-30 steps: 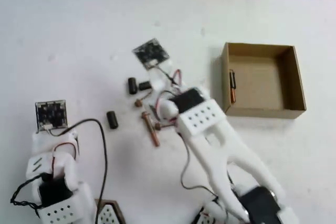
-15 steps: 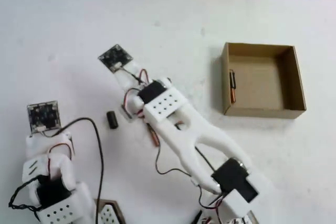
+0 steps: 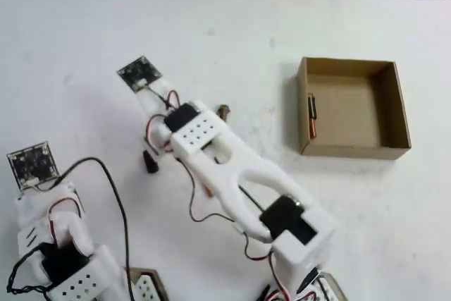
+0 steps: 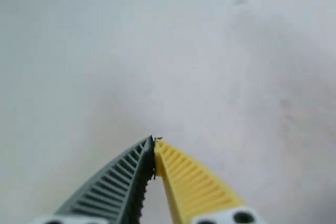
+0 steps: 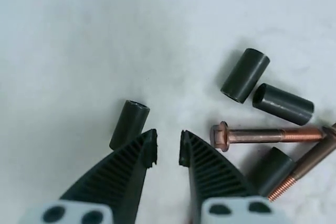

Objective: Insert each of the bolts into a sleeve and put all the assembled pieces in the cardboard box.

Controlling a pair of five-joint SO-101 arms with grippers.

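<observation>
A white counter (image 3: 84, 26) spreads out under my two white arms. The right arm (image 3: 232, 167) stretches over the middle of the counter, while the left arm (image 3: 63, 259) sits back at the near left corner. Off to the right, well apart from the loose parts, stands the open cardboard box (image 3: 352, 147). Against its left inner wall lies one assembled piece (image 3: 311, 116), a copper bolt in a dark sleeve. My left hand (image 4: 154, 142) has its grey and yellow tips pressed together over bare counter and holds nothing. My right hand (image 5: 168, 148) is parted only narrowly and is empty, low over the parts, with one black sleeve (image 5: 129, 124) just beside one finger. Near it lie two more sleeves (image 5: 244, 75) side by side, a fourth sleeve (image 5: 271, 170), and two copper bolts (image 5: 268, 135). One bolt crosses by the fourth sleeve, and I cannot tell whether it passes through. I judge the job to be at an early stage: one piece is boxed, and at least two bolts wait to be sleeved and carried over. I can read no label or writing on the box or the parts.
</observation>
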